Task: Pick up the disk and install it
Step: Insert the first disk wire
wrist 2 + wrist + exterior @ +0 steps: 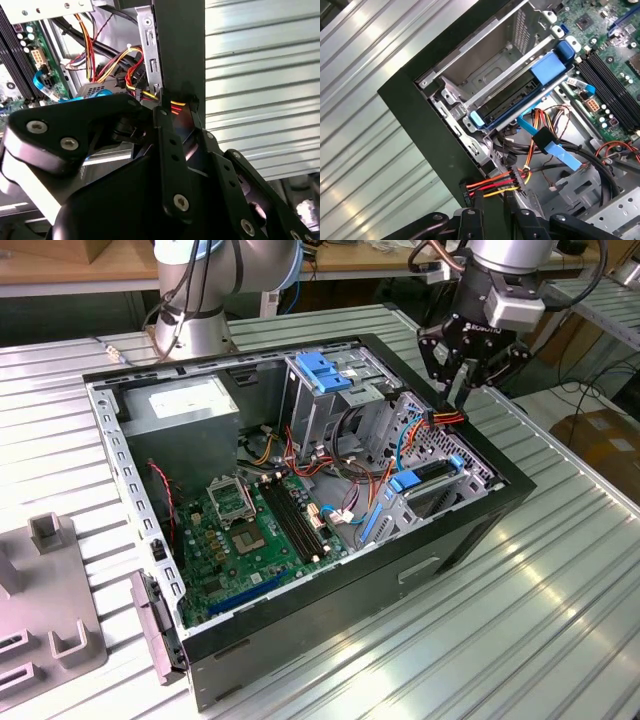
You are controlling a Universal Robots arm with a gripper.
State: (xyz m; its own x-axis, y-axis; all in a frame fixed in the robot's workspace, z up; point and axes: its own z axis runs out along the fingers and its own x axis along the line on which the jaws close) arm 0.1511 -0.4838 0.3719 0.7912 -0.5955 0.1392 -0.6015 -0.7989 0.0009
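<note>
The disk (430, 473) sits in the drive bay at the case's corner on the exterior view's right. Its blue carrier bracket (547, 70) frames it, and its dark edge (512, 97) shows in the slot. My gripper (456, 400) hangs just above the case's far right wall, behind the disk bay. It is partly open and empty, near a power connector with red, orange and yellow wires (490, 184). These wires (177, 106) show between the black fingertips (162, 120) in the second wrist view. They run down into the case.
The open computer case (470, 530) lies on a slatted metal table (560, 590). Inside are the motherboard (245, 530), a grey power supply (190, 405), and a metal drive cage with a blue latch (322, 370). A second arm's base (195, 310) stands behind. Grey fixtures (50, 590) lie at the left.
</note>
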